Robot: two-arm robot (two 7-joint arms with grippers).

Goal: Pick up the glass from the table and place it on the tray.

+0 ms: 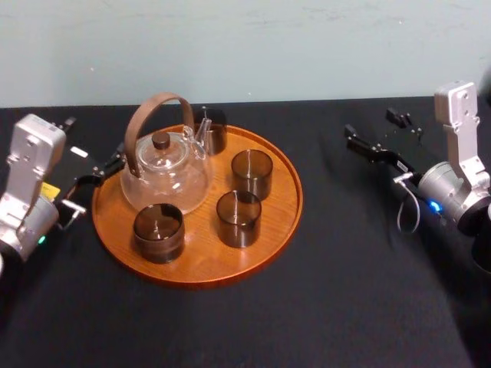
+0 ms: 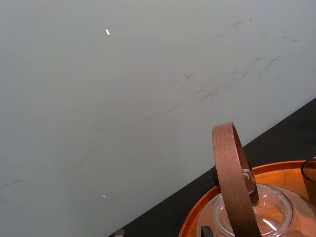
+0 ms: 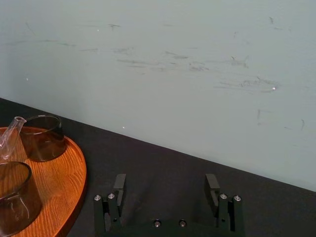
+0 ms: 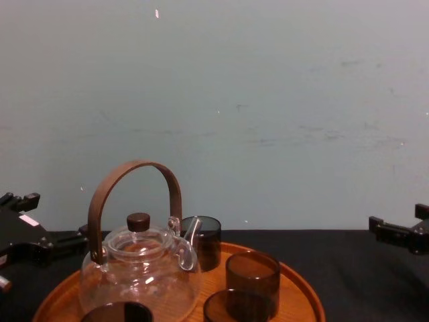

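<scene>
right gripper [image 3: 165,190] is hovering over the black table [image 1: 368,291], fingers spread wide and gripping nothing, well right of the tray [image 1: 280,201]. four smoky glasses are standing on the tray around a glass teapot [image 1: 165,175]: near glass [image 1: 238,218], middle glass [image 1: 252,173], left glass [image 1: 159,233], far glass [image 1: 212,136]. left gripper [image 1: 93,181] is hovering unclenched just beside the tray's left rim.

From the head we look steeply down on the tray [image 1: 201,261]; from the chest, low across it. Both wrist cameras face the far wall [image 3: 197,64], sharing tray edges.
</scene>
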